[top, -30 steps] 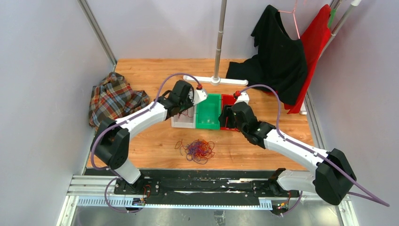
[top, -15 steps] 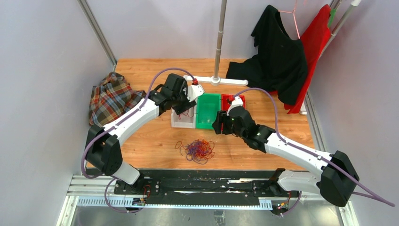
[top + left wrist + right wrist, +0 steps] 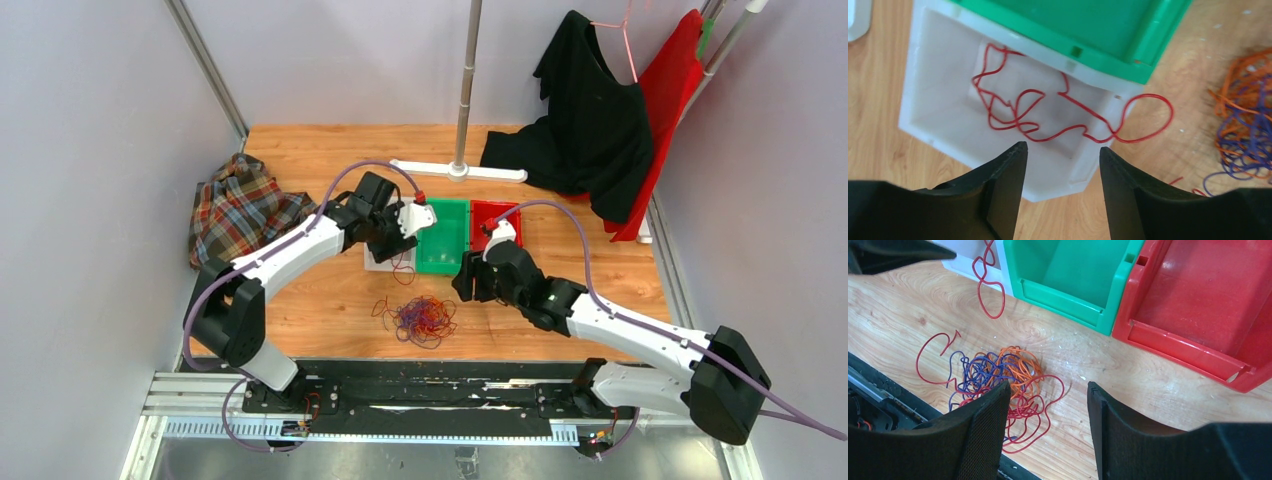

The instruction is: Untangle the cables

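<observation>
Top view: cables (image 3: 425,320) clumped on the wooden surface (image 3: 300,290), 6 o'clock of the bins (image 3: 450,235); plaid cloth (image 3: 240,210) at 9, black garment (image 3: 590,130) at 1.

Left wrist: left hand (image 3: 1061,150) open and empty over the white bin (image 3: 933,100), which holds a red cable (image 3: 1038,112).

Right wrist: right hand (image 3: 1048,390) open off to the right of the clump. Likely next: pinch one strand.

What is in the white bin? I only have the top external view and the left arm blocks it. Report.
Observer: One red cable lies coiled in the white bin, with one loop spilling over its wall onto the table.
Operator: Now give me the left gripper.
Observer: The left gripper is open above that bin, nothing between its fingers.
</observation>
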`<act>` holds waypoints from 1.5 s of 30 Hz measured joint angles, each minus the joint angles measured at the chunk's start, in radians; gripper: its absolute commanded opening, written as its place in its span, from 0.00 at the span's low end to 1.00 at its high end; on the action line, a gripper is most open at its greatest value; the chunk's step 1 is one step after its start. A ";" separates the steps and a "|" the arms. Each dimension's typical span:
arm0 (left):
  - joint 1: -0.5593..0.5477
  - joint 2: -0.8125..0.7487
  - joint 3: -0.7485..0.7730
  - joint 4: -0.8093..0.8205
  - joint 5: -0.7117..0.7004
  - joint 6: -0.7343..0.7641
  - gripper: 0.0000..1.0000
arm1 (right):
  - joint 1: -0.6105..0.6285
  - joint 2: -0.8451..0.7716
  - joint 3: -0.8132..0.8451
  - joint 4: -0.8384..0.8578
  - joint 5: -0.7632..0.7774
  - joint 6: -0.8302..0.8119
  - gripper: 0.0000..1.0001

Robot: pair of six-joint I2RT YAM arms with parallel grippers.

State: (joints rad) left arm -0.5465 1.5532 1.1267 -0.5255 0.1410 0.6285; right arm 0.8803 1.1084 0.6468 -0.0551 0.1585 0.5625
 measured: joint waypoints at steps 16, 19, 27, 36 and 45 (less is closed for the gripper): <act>0.000 0.066 -0.045 0.023 0.166 0.025 0.49 | 0.002 -0.009 -0.005 -0.005 0.009 0.010 0.48; 0.000 0.092 -0.045 0.058 0.157 -0.013 0.39 | 0.002 -0.009 -0.006 -0.005 0.011 0.013 0.42; 0.018 0.100 -0.027 0.104 0.138 -0.080 0.01 | 0.002 -0.009 -0.006 -0.005 0.026 0.014 0.28; 0.064 0.099 -0.010 0.158 0.092 -0.106 0.01 | 0.002 -0.009 -0.006 -0.006 0.036 0.013 0.21; 0.068 0.170 -0.011 0.387 -0.033 -0.162 0.01 | 0.002 -0.011 -0.007 -0.005 0.037 0.013 0.18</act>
State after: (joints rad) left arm -0.4782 1.7233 1.1156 -0.1383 0.1078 0.4664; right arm 0.8822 1.0977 0.6399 -0.0605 0.1951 0.5751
